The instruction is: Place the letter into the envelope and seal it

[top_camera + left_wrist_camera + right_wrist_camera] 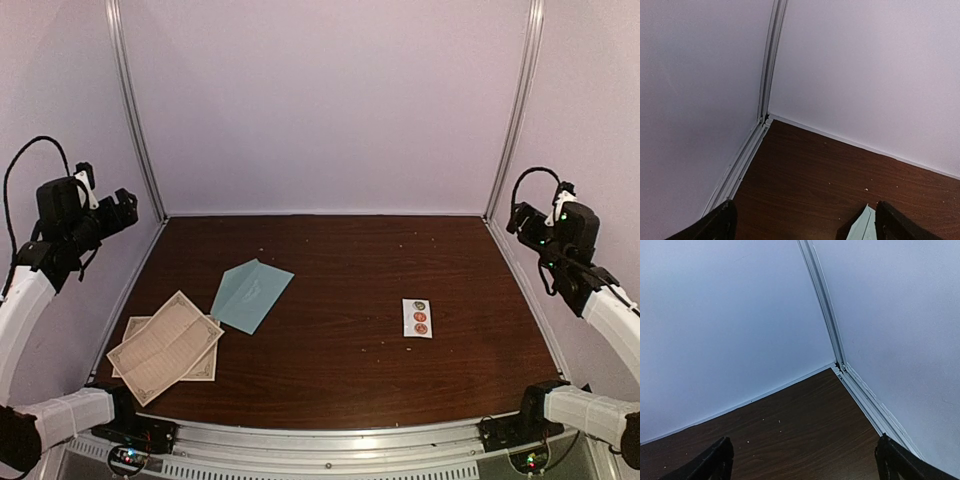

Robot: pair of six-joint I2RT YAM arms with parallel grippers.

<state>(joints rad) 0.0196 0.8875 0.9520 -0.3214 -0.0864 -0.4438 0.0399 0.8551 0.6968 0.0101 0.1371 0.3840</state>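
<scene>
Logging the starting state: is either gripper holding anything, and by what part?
Nothing is held: left gripper and right gripper are open and empty; letter and envelope lie on the table.

The cream rectangular paper letter point(165, 345) at the near left has a thin dark ornate border and faint ruled lines. The light blue-teal paper envelope point(250, 293) is plain. The small white sticker strip point(417, 318) bears three round dots, the far one greenish, the others orange-red. The wooden table point(350, 380) is dark brown and grained, and the walls point(330, 100) are pale lilac.
</scene>
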